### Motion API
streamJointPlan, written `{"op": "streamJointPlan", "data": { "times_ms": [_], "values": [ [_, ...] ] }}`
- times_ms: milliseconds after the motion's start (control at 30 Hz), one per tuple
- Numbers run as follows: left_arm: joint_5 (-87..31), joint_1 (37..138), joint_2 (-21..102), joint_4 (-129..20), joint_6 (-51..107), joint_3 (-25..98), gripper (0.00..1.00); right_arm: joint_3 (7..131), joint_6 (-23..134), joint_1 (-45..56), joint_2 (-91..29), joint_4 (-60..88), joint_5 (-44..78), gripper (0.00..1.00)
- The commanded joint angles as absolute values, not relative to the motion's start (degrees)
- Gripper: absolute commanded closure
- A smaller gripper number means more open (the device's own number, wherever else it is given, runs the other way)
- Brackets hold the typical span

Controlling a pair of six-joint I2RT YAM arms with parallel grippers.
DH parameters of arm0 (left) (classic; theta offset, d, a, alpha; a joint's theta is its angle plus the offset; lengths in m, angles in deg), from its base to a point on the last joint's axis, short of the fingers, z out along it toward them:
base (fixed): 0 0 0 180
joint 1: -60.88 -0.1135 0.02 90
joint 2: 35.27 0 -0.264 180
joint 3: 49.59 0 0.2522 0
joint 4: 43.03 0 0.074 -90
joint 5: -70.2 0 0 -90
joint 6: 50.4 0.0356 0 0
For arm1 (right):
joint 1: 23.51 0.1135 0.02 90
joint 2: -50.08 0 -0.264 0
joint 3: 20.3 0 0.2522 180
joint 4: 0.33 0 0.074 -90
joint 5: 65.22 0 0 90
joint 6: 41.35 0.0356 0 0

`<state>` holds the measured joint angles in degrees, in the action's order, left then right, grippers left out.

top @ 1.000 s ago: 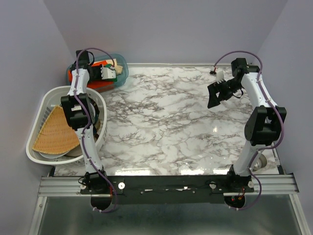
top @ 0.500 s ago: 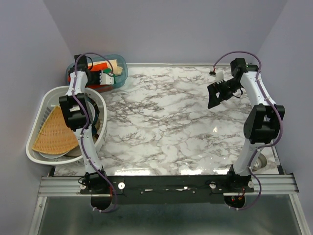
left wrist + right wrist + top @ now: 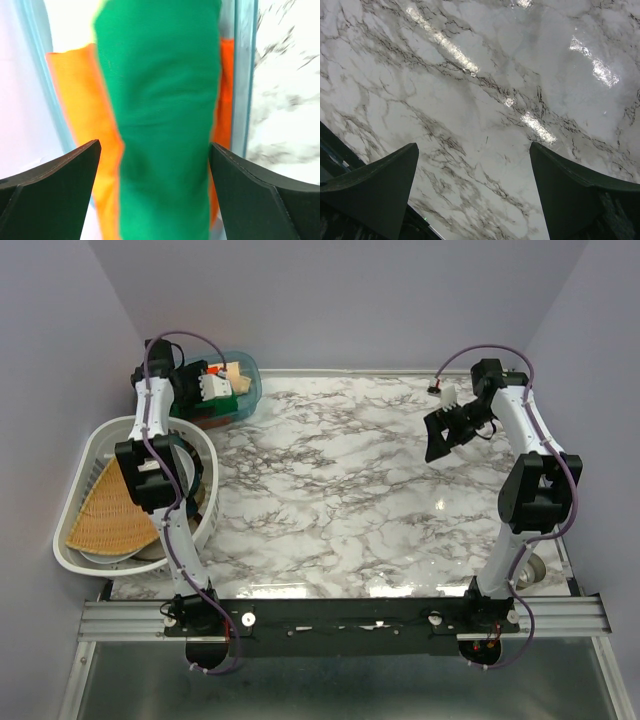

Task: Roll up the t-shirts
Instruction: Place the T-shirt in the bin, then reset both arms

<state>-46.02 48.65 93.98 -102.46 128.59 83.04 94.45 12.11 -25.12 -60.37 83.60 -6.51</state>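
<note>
Plain green cotton t-shirt on orange cloth in translucent blue bin, centred beneath released left gripper, right gripper spread wide above marble table

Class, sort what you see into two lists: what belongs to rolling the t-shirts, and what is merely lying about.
Belongs: green t-shirt in the blue bin; left gripper, open over it; right gripper, open.
Lying about: white basket; tan woven piece in it; orange cloth beside the t-shirt.
</note>
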Motion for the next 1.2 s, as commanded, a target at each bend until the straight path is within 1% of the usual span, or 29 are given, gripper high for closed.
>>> {"op": "streamJointPlan", "data": {
  "times_ms": [0,133,200,300,367,500,567,600,700,733,800,933,1000,1167],
  "values": [
    [-48.9,50.2,86.4,-115.9,118.9,87.9,0.02,97.1,10.1,-25.0,-60.3,84.8,-7.3,0.0],
    [-46.2,50.2,80.2,-123.3,117.1,84.2,0.02,98.6,8.2,-25.0,-61.5,86.5,-10.5,0.0],
    [-44.7,50.2,78.1,-123.8,115.4,80.5,0.02,100.8,8.3,-25.0,-62.6,87.7,-13.2,0.0],
    [-44.9,50.3,73.4,-119.2,106.1,76.8,0.02,103.0,8.5,-25.0,-62.1,87.4,-17.4,0.0],
    [-44.1,51.4,70.2,-113.4,96.2,75.6,0.02,104.5,9.7,-25.0,-60.1,86.0,-19.9,0.0],
    [-40.4,55.1,67.3,-109.3,82.2,76.7,0.02,104.3,12.3,-25.0,-55.5,80.3,-22.2,0.0],
    [-38.8,57.2,66.4,-109.0,77.5,77.5,0.02,101.4,15.4,-24.9,-51.9,77.3,-21.3,0.0],
    [-38.6,58.1,65.9,-108.7,73.0,77.1,0.02,100.1,16.8,-24.9,-50.5,73.3,-20.6,0.0],
    [-37.1,64.5,62.7,-107.6,72.2,73.3,0.02,94.5,25.3,-24.6,-45.3,65.1,-15.5,0.0],
    [-36.8,68.1,61.2,-107.2,72.6,72.3,0.02,93.7,28.9,-24.3,-44.2,63.7,-14.0,0.0],
    [-37.3,71.1,60.6,-106.9,71.8,70.4,0.02,92.5,29.9,-24.1,-42.0,62.6,-12.5,0.0],
    [-38.3,75.7,60.7,-103.8,61.9,67.9,0.02,90.6,31.6,-24.1,-39.0,62.3,-10.9,0.0],
    [-39.6,77.9,60.7,-103.0,60.1,66.4,0.02,89.8,31.8,-24.1,-37.7,62.9,-9.9,0.0],
    [-43.1,79.9,62.5,-104.0,55.7,68.6,0.02,86.7,30.4,-24.0,-31.8,63.3,-10.4,0.0]
  ]
}}
